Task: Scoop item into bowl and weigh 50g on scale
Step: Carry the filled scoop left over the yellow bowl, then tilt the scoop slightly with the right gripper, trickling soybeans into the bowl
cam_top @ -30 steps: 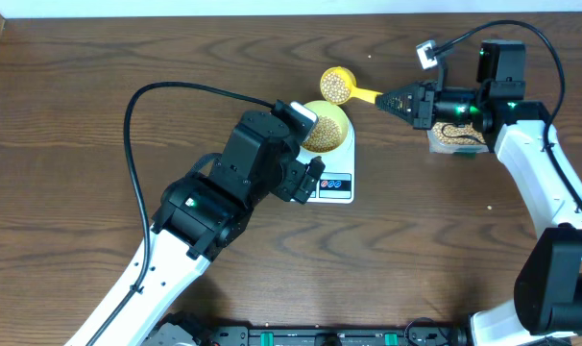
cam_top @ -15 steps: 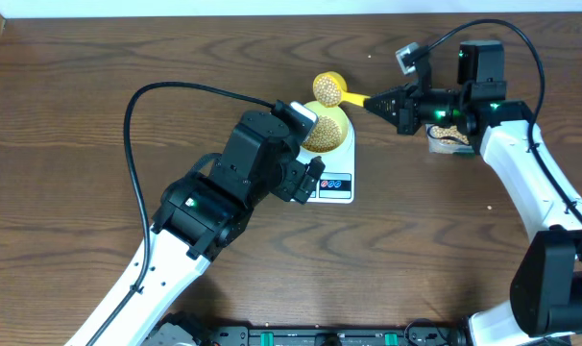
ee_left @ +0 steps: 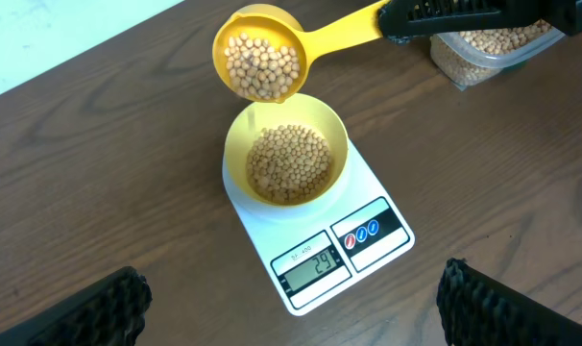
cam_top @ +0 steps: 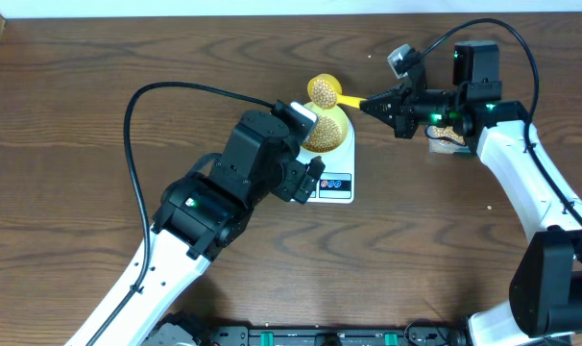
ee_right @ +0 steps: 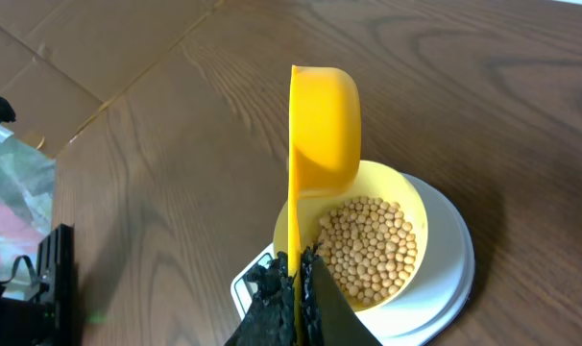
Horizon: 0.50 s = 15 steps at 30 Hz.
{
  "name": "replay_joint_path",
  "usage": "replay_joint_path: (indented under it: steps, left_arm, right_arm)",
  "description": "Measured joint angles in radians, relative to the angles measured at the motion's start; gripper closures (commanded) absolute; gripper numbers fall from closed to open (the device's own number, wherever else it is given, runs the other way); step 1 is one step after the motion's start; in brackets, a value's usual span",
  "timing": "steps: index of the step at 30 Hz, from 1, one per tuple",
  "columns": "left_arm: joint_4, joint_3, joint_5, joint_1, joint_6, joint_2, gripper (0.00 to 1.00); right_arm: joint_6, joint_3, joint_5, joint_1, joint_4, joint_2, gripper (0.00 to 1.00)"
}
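Observation:
The pale yellow bowl (ee_left: 340, 137) stands on the white scale (ee_left: 373, 197), partly filled with tan beans (ee_left: 289, 163). The display (ee_left: 313, 264) reads 29. My right gripper (ee_right: 297, 274) is shut on the handle of a yellow scoop (ee_left: 260, 53). The scoop is tipped on its side just above the bowl's far rim, with beans still in its cup. In the overhead view the scoop (cam_top: 322, 89) hangs over the bowl's far rim. My left gripper (ee_left: 291, 309) hovers open in front of the scale, holding nothing.
A clear plastic tub (cam_top: 449, 137) of beans sits on the table under my right arm, to the right of the scale (cam_top: 337, 188). My left arm (cam_top: 224, 192) lies diagonally across the table's front left. Bare wooden tabletop surrounds the scale.
My right gripper carried the scoop left toward the bowl and rolled it onto its side over the rim. The left arm has not moved.

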Motion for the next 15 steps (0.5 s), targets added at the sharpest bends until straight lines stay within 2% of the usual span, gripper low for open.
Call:
replay_joint_path:
  steps: [15]
  left_arm:
    - [0.000,0.000,0.000,0.000,0.000,0.000,0.03]
  right_arm:
    - [-0.015,0.000,0.000,0.000,-0.003,0.000,0.99]
